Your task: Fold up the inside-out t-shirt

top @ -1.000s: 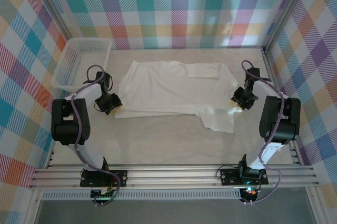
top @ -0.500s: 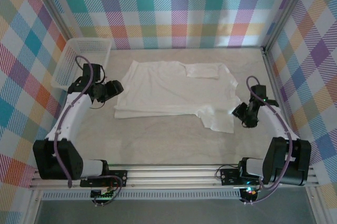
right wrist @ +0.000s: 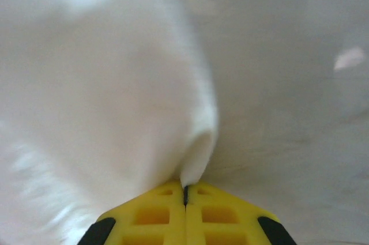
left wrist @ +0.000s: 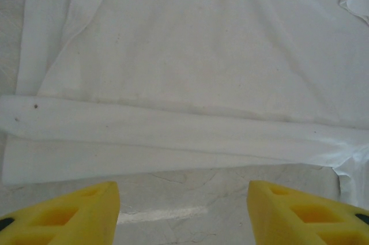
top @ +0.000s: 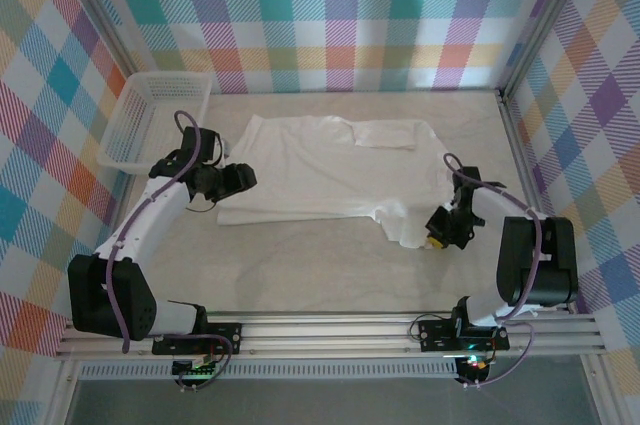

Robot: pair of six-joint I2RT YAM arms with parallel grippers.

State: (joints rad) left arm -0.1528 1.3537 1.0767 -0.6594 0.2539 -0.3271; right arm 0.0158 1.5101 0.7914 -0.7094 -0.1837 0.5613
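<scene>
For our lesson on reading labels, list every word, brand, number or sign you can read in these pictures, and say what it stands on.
None: no text can be read in any view.
The white t-shirt is plain, the white lattice basket bears no lettering, and the plaid walls carry only a pattern.

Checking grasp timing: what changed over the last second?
The right gripper moved nearer and inward, to the near-right flap of the t-shirt, and shut on it. The left gripper shifted inward to the shirt's left edge, open, holding nothing. The shirt's lay and the basket are unchanged.
</scene>
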